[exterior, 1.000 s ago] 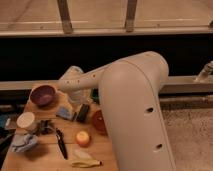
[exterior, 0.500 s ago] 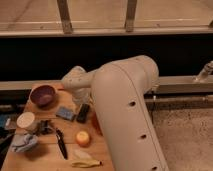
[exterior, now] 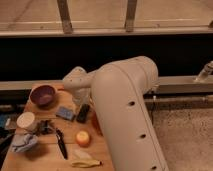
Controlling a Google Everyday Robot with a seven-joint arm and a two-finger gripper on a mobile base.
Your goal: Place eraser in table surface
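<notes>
The eraser, a small flat black block, is on or just above the light wooden table surface, right of the blue-grey sponge. My gripper hangs from the white wrist directly over the eraser's far end. I cannot tell whether it touches the eraser. The thick white arm hides the table's right side.
A purple bowl stands at the back left. A white cup, a crumpled cloth and a small dark object are at the left. A black-handled knife, an apple and a banana lie in front.
The big arm link has swung left and closer, covering more of the table's right side. The wrist shifted slightly right. The eraser stays in the same spot.
</notes>
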